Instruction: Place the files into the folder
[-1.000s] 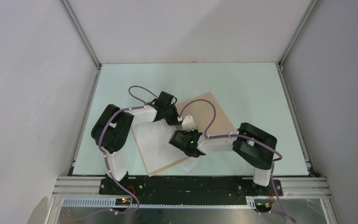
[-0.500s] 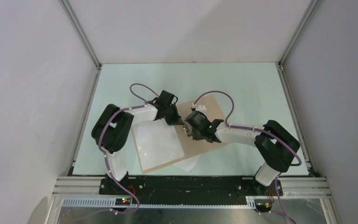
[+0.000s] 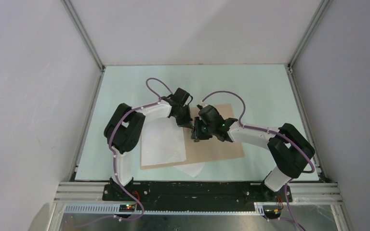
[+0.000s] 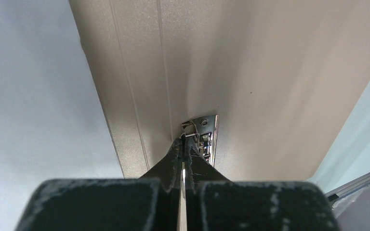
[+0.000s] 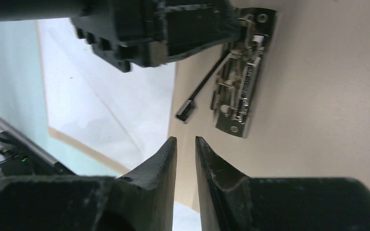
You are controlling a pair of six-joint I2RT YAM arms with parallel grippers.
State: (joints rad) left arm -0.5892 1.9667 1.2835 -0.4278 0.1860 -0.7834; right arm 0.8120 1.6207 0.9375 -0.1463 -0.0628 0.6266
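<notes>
A lab test cell is suggested by white wall panels (image 3: 24, 96), aluminium framing (image 3: 83, 34) and a pale green table (image 3: 265, 86).

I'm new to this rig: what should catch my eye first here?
Mid-table, over the open tan folder, the left fingers are shut at its metal clip and the right fingers sit slightly apart near it. White paper pokes out under the folder's near edge.
</notes>
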